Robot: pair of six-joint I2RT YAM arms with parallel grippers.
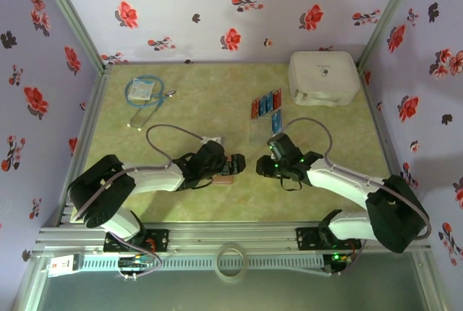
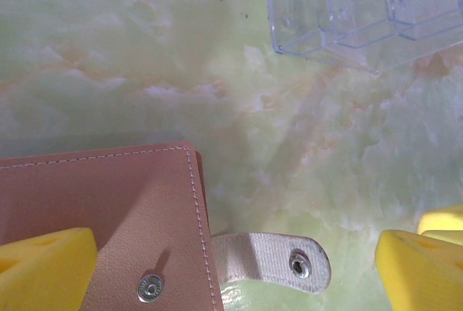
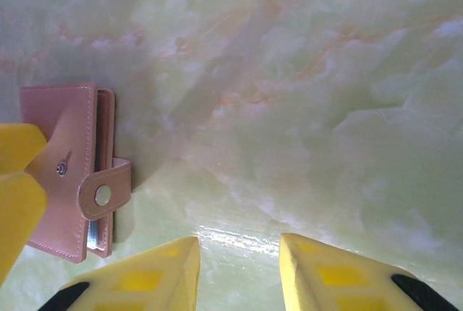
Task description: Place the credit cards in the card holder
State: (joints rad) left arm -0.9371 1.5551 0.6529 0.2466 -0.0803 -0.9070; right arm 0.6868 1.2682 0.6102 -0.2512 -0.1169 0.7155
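Here, you have the left gripper [image 1: 233, 163] low over the card holder [image 1: 226, 179], just below the middle of the top view. Its jaws stand wide apart and grip nothing. In the left wrist view one yellow finger [image 2: 43, 267] sits at the lower left over the brown leather. The other is at the lower right over bare table, and the holder's strap tab [image 2: 271, 260] lies flat between them. Your right gripper [image 3: 239, 275] faces it from the right, jaws partly apart with only tabletop in the gap. In the right wrist view the card holder lies folded at the left edge. The credit cards [image 1: 266, 104], red and blue, lie side by side in the upper right-centre of the top view. They are in a clear tray [image 1: 260, 131] and well apart from the holder. A white box [image 1: 323, 77] sits in the upper right.
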